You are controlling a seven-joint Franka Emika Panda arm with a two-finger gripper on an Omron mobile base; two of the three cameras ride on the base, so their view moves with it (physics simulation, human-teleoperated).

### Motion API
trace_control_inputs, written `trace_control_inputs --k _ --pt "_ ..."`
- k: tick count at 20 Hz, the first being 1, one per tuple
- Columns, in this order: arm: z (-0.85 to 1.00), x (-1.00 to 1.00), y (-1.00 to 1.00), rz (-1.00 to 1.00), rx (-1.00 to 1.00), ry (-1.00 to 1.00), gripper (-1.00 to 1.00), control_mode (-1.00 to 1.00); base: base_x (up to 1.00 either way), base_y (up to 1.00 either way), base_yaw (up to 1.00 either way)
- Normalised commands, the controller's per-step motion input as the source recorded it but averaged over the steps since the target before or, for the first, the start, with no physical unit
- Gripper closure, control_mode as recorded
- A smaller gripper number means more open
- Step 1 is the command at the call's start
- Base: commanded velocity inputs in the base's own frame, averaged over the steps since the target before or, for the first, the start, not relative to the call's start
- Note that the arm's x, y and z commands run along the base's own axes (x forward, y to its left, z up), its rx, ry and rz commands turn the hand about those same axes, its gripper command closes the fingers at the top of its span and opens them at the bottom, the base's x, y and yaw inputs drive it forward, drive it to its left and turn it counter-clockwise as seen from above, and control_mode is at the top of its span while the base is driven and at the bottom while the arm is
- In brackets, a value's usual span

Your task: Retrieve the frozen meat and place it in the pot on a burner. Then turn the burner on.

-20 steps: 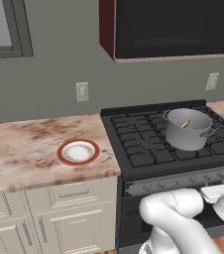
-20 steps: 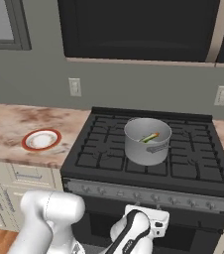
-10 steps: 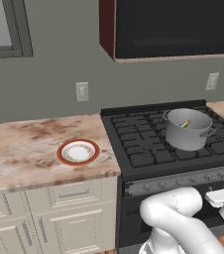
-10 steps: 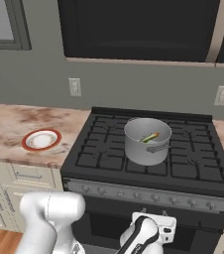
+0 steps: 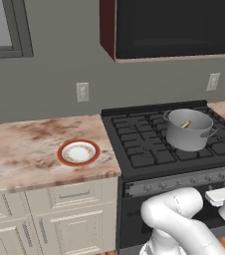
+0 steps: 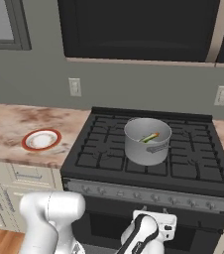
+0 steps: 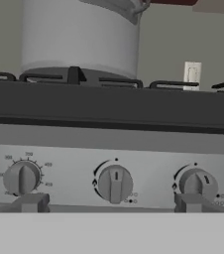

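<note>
The frozen meat (image 6: 150, 137) is lying inside the pot (image 6: 147, 141), which is sitting on a burner (image 6: 148, 161) of the stove. The gripper (image 7: 110, 203) is spreading wide before the middle knob (image 7: 115, 184), fingertips (image 7: 30, 202) low and well out to either side of it.

The frozen meat (image 6: 150, 137) is seen in the pot (image 6: 147, 141) on the stove (image 6: 109, 154); a plate (image 6: 41, 140) is set on the surface (image 6: 7, 126) to its left.
</note>
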Motion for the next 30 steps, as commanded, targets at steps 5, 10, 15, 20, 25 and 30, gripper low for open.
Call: trace_control_inputs --k 5,10,15,20,25,30 --pt "0.00 0.14 0.00 0.00 0.00 0.00 -1.00 -1.00 0.00 0.00 0.00" --pt "-0.05 0.14 0.00 0.00 0.00 0.00 -1.00 -1.00 0.00 0.00 0.00" --pt "-0.12 0.19 0.00 0.00 0.00 -0.02 -1.00 -1.00 0.00 0.00 0.00" --pt "-0.09 0.21 0.00 0.00 0.00 -0.04 -1.00 -1.00 0.00 0.00 0.00" --pt "-0.06 0.21 0.00 0.00 0.00 -0.02 -1.00 -1.00 0.00 0.00 0.00" --pt "-0.13 0.15 0.00 0.00 0.00 -0.01 -1.00 -1.00 0.00 0.00 0.00"
